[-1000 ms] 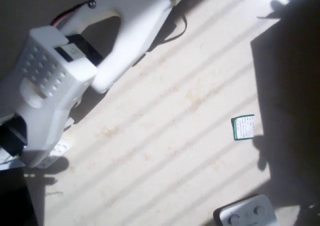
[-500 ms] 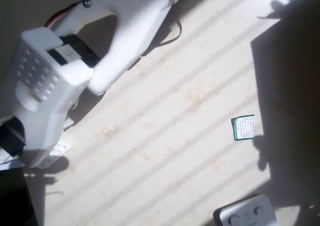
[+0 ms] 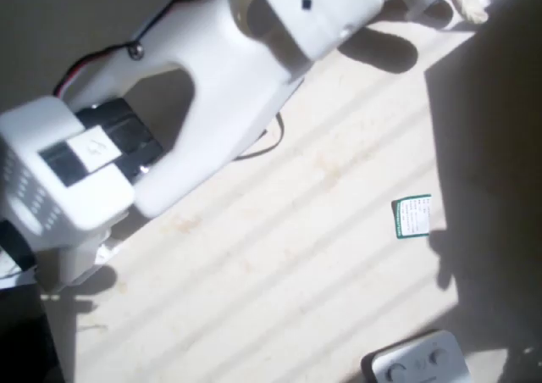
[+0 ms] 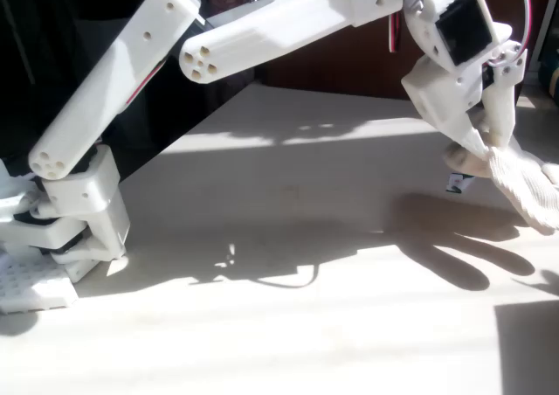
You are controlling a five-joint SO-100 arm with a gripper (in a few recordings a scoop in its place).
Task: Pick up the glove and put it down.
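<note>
In the fixed view my white gripper (image 4: pixel 486 143) is reached out to the right and shut on one end of the cream knitted glove (image 4: pixel 527 188). The glove hangs down to the right from the fingers, above the table, and its shadow lies on the tabletop to the lower left of it. In the overhead view the glove's stubby fingers (image 3: pixel 471 2) poke out at the top right edge, past the end of the arm. Whether the glove's lowest tip touches the table I cannot tell.
A small green-edged white card (image 3: pixel 412 216) lies on the pale table (image 3: pixel 288 273) at the right; a corner of it (image 4: pixel 458 183) shows under the gripper. A grey device with round buttons (image 3: pixel 417 362) sits at the bottom right. The arm's base (image 4: pixel 65 220) stands at the left.
The arm has swung up and stretched toward the top right of the overhead view. The glove's fingers now show at that top right edge. Card and device have not moved.
</note>
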